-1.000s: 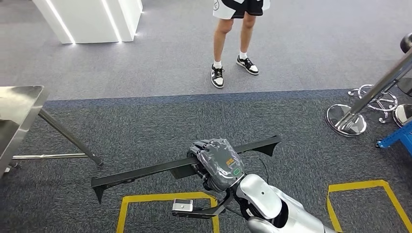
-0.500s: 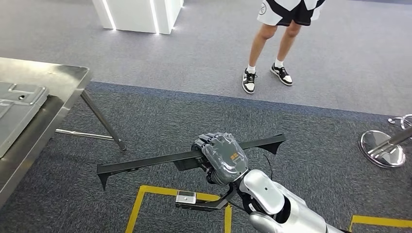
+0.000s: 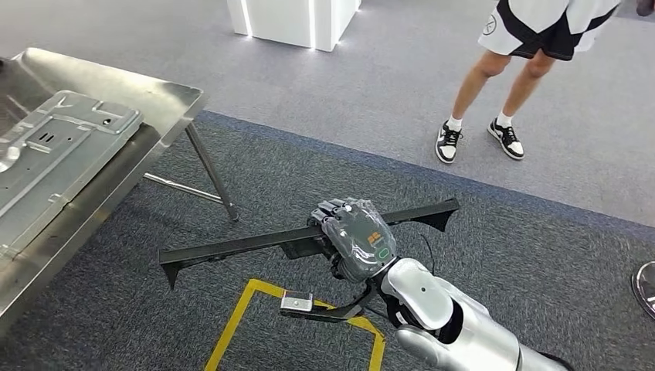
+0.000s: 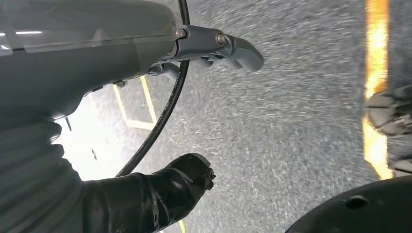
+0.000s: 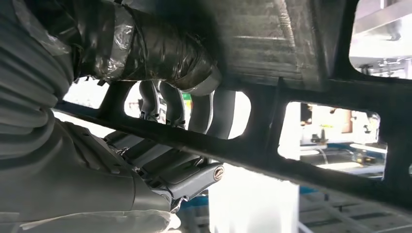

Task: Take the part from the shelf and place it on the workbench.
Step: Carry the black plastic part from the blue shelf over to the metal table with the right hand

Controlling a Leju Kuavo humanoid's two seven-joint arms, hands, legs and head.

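Head view: the right hand (image 3: pixel 354 249) grips the part (image 3: pixel 309 241), a long black bar, near its middle and carries it level above the grey carpet, well clear of the floor. The pick from the shelf looks done. The workbench (image 3: pixel 166 100), a steel table with pressed metal panels (image 3: pixel 58 143) lying on it, stands off to the robot's left, near the part's left end but apart from it. So the part is in hand and not yet set down; what is left, as I judge it, is closing in on the bench, lowering the bar onto a free stretch of it and letting go. A person (image 3: pixel 533 46) stands further off on the lighter floor, and yellow tape (image 3: pixel 243 309) marks the carpet below the part.

Left wrist view: the left hand (image 4: pixel 160 189) hangs over the carpet with nothing in it; thumb and fingers sit apart, released.

Right wrist view: the right hand's fingers (image 5: pixel 160 51) wrap tight around the black ribbed part (image 5: pixel 291 63), clenched on it, with bright steel of the bench behind the cut-outs.
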